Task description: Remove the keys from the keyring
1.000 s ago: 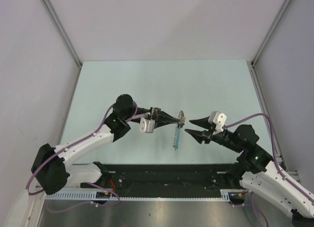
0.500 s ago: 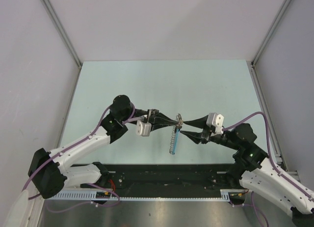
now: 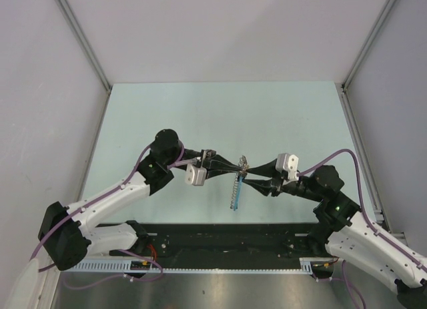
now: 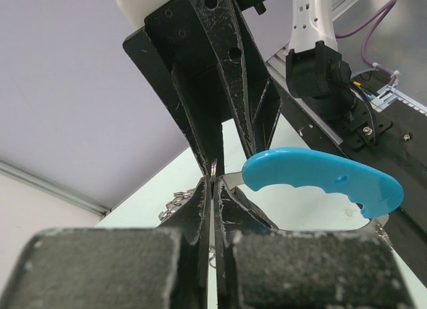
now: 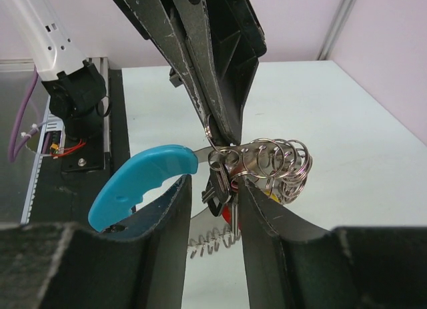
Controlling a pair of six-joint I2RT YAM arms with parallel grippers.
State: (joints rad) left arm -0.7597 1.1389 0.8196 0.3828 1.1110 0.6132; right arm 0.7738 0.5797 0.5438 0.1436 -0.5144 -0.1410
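My left gripper (image 3: 240, 166) is shut on the thin wire keyring (image 5: 209, 131) and holds the bunch up over the table. The blue handle (image 5: 139, 183) hangs from it. Small dark keys (image 5: 218, 190) dangle between the two fingers of my right gripper (image 5: 213, 183). Its jaws stand apart around the keys, the right finger touching them and a gap on the left. In the overhead view the right gripper (image 3: 249, 175) meets the left one tip to tip at the keys (image 3: 245, 161).
A cluster of several spare split rings (image 5: 285, 161) hangs on the same metal bar, with a coiled wire spring (image 5: 213, 241) below. The pale green table (image 3: 220, 115) is bounded by grey walls and metal rails (image 3: 80, 39). A black base strip (image 3: 227, 239) runs along the near edge.
The right gripper has moved left up to the bunch, and its jaws have narrowed around the keys. The left gripper, still shut on the keyring, has barely moved.
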